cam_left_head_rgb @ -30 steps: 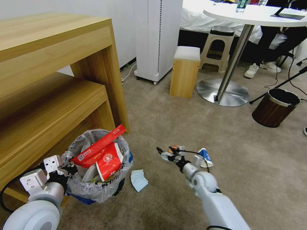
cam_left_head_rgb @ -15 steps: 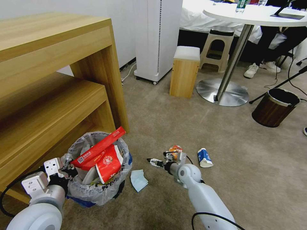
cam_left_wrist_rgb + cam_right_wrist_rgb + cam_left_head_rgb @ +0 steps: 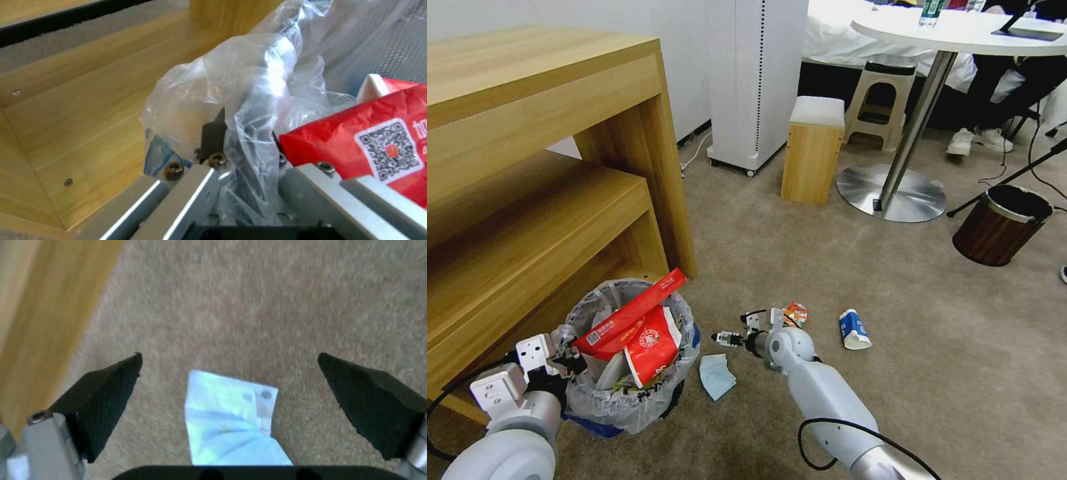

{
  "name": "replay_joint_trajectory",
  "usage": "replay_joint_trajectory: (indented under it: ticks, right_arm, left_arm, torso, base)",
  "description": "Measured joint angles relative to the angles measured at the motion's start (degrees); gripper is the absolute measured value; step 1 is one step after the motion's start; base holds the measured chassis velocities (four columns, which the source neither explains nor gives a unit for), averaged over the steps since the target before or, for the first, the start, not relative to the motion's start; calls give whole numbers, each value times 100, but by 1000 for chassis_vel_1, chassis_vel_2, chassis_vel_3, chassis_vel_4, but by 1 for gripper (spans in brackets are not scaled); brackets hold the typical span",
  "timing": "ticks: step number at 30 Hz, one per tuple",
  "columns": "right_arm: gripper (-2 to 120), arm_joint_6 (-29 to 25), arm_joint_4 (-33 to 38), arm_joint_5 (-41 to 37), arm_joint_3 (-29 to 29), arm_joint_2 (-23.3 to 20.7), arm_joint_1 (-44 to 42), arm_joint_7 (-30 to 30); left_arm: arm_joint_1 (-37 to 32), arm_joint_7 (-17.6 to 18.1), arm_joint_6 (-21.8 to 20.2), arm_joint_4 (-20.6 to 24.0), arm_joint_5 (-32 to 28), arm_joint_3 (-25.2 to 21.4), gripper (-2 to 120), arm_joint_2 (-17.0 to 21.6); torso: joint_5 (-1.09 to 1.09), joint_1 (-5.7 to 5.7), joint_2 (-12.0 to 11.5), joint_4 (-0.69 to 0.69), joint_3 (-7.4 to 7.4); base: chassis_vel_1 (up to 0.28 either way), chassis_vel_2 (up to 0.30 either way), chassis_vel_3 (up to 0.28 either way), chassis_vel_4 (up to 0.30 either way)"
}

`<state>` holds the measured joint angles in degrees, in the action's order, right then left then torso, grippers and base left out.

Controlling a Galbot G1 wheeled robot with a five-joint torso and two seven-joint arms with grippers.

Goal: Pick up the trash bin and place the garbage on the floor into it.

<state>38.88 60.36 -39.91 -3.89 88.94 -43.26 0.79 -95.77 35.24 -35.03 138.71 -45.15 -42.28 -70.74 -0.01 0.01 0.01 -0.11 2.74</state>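
Head view: trash bin point(image 3: 627, 373) near full, my left gripper point(image 3: 564, 357) pinching its liner. Right gripper point(image 3: 231, 406) spread over blue tissue point(image 3: 716, 375); cup point(image 3: 853, 329), can point(image 3: 794, 315) at 3 o'clock remain.

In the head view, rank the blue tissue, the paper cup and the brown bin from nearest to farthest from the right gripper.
From the right gripper:
1. Blue tissue, just below it on the carpet.
2. Paper cup, farther right.
3. Brown bin, far right by the round table.

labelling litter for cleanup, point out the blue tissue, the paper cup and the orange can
blue tissue point(image 3: 716, 375), head view, middle of the sheet
paper cup point(image 3: 852, 329), head view, its side
orange can point(image 3: 796, 315), head view, crushed body
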Motion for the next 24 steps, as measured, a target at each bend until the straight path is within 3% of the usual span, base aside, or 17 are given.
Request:
replay_joint_trajectory:
  ticks: [14,17,19,24]
  right_arm:
    - [99,-398,-607,759,69,277,86,517]
    - [93,-424,-702,825,63,319,135,567]
    - [80,-428,-797,953,51,328,175,665]
    - [63,-371,-803,1066,65,329,139,737]
  left_arm:
    - [7,-3,4,-5,45,24,0,-49]
    - [12,-3,4,-6,45,22,0,-48]
    - [36,3,4,-2,41,6,0,-28]
    - [53,5,1,5,32,8,0,-24]
  torso:
    - [0,0,0,0,0]
    - [1,0,0,0,0]
    - [0,0,0,0,0]
    - [1,0,0,0,0]
  base:
    - [0,0,0,0]
    - [0,0,0,0]
    - [0,0,0,0]
    - [0,0,0,0]
